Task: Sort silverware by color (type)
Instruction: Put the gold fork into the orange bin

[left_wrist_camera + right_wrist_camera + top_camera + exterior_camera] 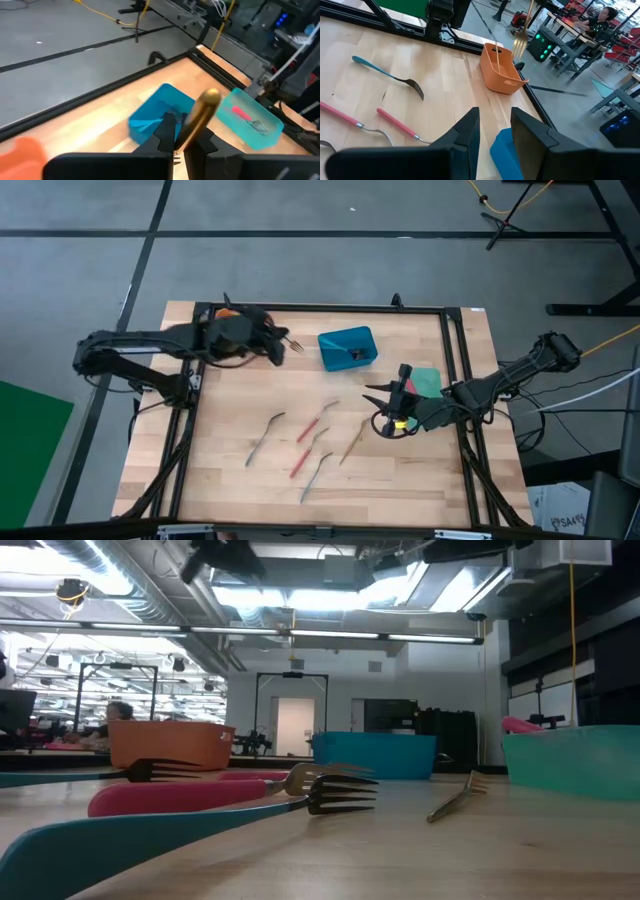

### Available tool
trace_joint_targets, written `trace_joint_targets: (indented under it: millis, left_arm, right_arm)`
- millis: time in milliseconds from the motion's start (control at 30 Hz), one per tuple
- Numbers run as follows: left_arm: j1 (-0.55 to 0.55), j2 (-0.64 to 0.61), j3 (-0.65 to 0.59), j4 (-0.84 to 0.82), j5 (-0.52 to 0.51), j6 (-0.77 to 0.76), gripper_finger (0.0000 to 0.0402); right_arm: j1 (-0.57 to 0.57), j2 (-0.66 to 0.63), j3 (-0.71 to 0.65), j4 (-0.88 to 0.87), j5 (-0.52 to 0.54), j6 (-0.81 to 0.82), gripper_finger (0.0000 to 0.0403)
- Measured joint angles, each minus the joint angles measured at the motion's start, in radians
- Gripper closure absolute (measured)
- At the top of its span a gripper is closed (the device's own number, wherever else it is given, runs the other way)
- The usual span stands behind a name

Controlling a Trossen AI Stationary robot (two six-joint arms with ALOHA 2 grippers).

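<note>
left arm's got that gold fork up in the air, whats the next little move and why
Probably lower and release it into the orange bin. The left gripper is shut on the gold-handled fork, held up near that bin, as the right wrist view shows, and one gold-handled utensil already stands there. The right gripper waits open near the green bin.

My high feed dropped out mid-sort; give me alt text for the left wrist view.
The left gripper is shut on a gold-handled utensil, held above the wooden table. Beyond it sit a blue bin and a green bin with a red-handled fork inside; an orange bin shows at one edge.
</note>
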Motion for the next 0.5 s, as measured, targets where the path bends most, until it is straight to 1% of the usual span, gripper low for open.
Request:
trace_joint_targets:
  millis: [300,500]
  left_arm:
    - [0.107,-0.184,0.0,-0.22,0.001,-0.058,0.0392]
    - [0.166,-0.238,0.0,-0.323,-0.002,-0.077,0.0392]
  right_arm:
    - [0.0,0.0,0.0,0.001,0.0,0.0,0.0301]
    - [0.0,0.0,0.0,0.003,0.0,0.0,0.0301]
